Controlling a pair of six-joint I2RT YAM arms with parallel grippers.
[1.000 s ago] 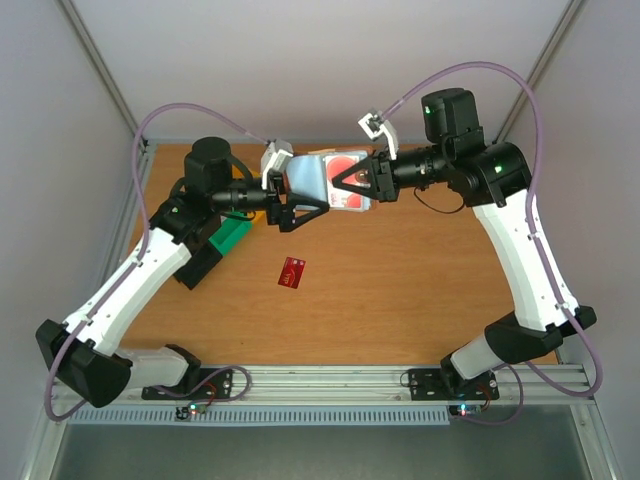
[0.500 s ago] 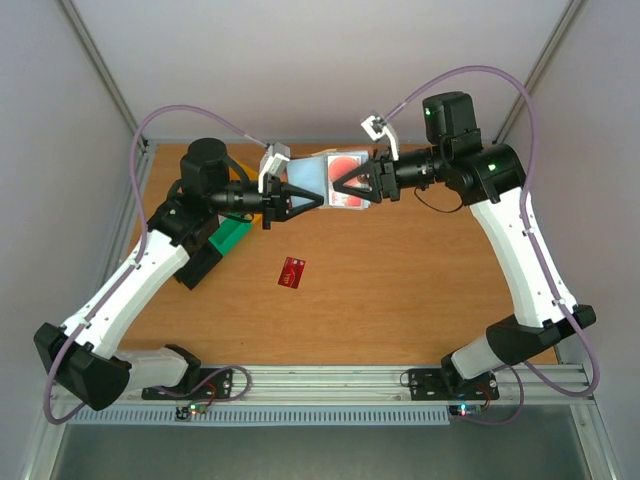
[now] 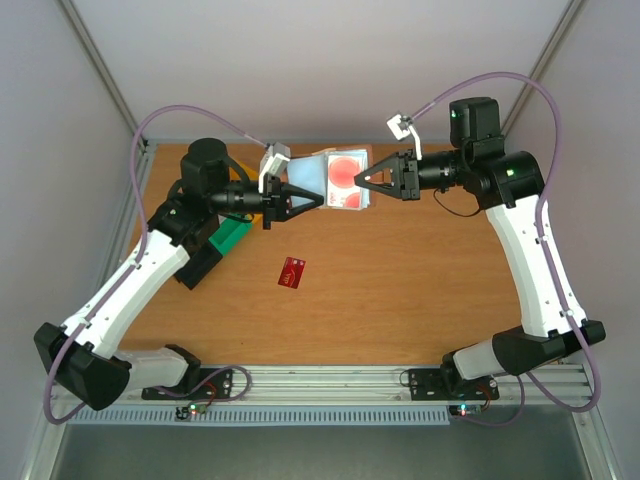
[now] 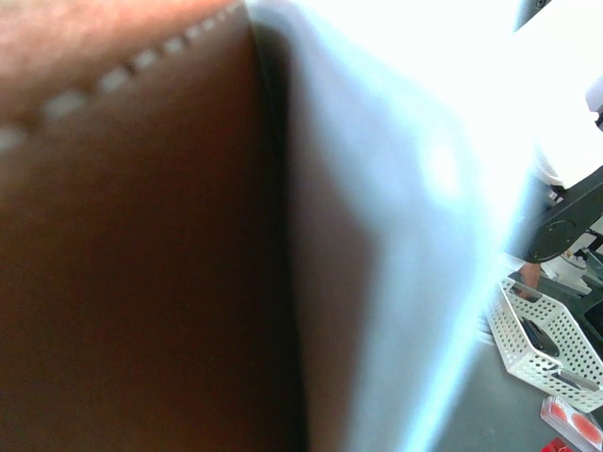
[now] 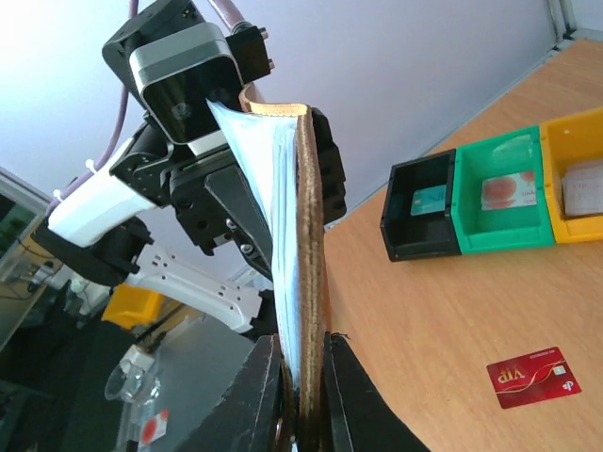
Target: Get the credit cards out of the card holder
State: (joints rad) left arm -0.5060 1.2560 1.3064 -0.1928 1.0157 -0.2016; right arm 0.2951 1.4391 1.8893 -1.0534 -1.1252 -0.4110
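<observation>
Card holder: we see the card holder (image 3: 308, 177) held up off the table (image 3: 420, 290) between the two arms. It is spread open, with its pale grey-blue inside facing the overhead camera.
Left gripper: the left gripper (image 3: 312, 200) is closed tight on the card holder's left edge. Its wrist view is filled at very close range by the holder's brown stitched outside and pale lining.
Right gripper: the right gripper (image 3: 364, 183) is clamped on the card holder's right edge. In its wrist view we see the fingers (image 5: 262, 395) pinching the brown outer layer and the pale inner layers together, and the holder stands on edge above them.
Card in the holder: a card with a red disc (image 3: 345, 171) lies against the right half of the card holder's inside, just beside the right gripper's tips. We cannot tell whether the fingers touch it.
Loose credit card: the loose credit card (image 3: 293, 272) is red and lies flat on the table. It is on the arm-base side of the card holder, well apart from it, and nothing touches it.
Bins: a black bin (image 5: 419, 240), a green bin (image 5: 499, 231) and a yellow bin (image 5: 577, 221) stand touching in a row on the table, left of the card holder. Each has a card-like piece in it.
</observation>
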